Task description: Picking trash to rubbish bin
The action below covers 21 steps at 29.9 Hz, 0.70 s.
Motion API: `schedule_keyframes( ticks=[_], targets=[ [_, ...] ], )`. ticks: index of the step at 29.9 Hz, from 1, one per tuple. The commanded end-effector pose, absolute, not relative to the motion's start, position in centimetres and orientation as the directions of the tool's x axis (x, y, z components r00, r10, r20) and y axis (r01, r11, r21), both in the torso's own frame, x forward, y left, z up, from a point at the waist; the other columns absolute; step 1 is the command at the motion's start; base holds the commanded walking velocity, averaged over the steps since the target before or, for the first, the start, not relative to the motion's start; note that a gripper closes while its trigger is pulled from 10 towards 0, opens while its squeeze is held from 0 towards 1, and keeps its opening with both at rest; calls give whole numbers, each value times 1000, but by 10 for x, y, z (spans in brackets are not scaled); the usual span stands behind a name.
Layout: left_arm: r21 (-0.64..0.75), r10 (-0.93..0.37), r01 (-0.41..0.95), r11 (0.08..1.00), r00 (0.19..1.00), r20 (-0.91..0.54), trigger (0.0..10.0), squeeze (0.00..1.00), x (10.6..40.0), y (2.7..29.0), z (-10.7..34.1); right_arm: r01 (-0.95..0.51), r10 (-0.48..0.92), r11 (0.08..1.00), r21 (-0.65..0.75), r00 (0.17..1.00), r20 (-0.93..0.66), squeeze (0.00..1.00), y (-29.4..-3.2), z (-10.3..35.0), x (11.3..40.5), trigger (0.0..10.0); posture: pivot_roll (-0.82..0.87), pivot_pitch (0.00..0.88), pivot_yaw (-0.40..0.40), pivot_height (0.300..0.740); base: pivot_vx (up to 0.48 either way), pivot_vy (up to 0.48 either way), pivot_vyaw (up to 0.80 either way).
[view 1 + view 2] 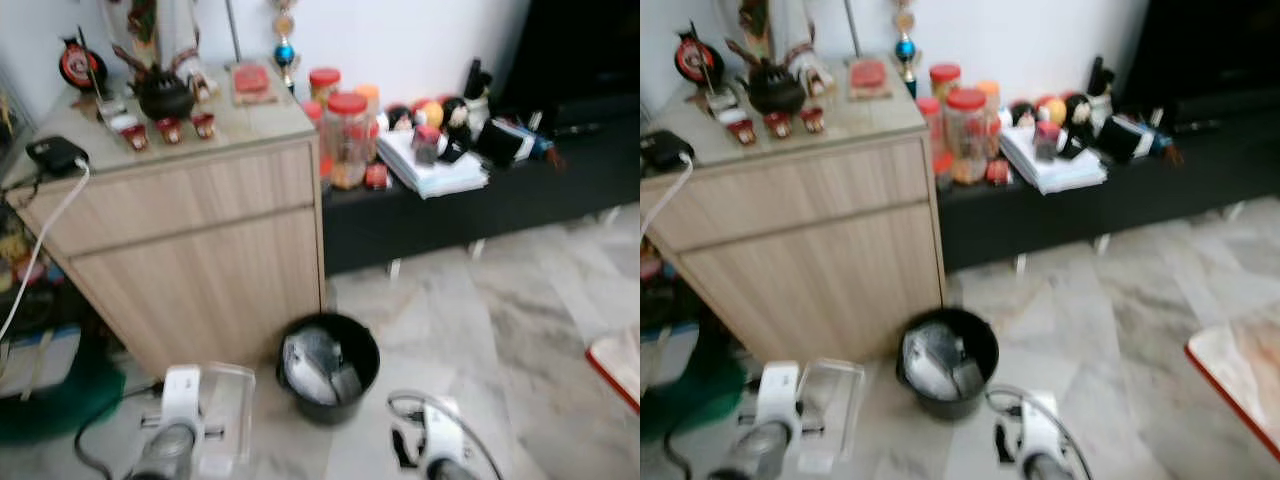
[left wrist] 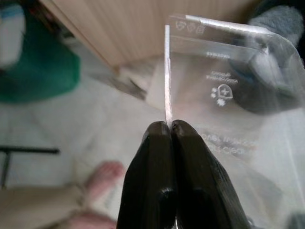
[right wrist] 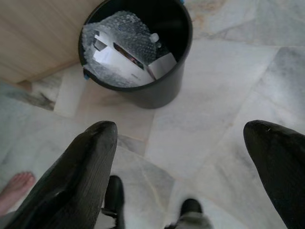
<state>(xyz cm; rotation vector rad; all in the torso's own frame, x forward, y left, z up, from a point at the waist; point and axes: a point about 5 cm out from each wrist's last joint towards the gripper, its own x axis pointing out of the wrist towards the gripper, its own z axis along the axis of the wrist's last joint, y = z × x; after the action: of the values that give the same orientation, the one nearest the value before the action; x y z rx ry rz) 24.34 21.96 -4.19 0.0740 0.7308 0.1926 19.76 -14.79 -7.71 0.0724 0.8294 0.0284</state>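
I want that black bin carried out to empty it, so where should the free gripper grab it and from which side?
Probably the bin's rim on the open-floor side, coming down from above. The thin upright wall suits the right gripper's open fingers; the cabinet crowds the far side, and trash fills the half nearer it.

Wooden cabinet (image 1: 190, 250) with black teapot (image 1: 165, 97); red-lidded jars (image 1: 347, 140) on low black bench (image 1: 480, 205)
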Motion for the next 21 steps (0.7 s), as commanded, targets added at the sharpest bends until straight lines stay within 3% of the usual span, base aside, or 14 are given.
schedule_keyframes(
  ticks=[1,21],
  targets=[
    [125,183,-134,983,735,-653,10000,0,247,214,-41,19,26,998,53,678,-735,0,-158,-77,197,10000,-68,0,56,740,337,0,0],
    [123,161,-107,987,740,-653,10000,0,248,209,-41,21,20,999,47,686,-727,0,-159,-76,199,10000,-67,0,57,740,338,0,0]
  ],
)
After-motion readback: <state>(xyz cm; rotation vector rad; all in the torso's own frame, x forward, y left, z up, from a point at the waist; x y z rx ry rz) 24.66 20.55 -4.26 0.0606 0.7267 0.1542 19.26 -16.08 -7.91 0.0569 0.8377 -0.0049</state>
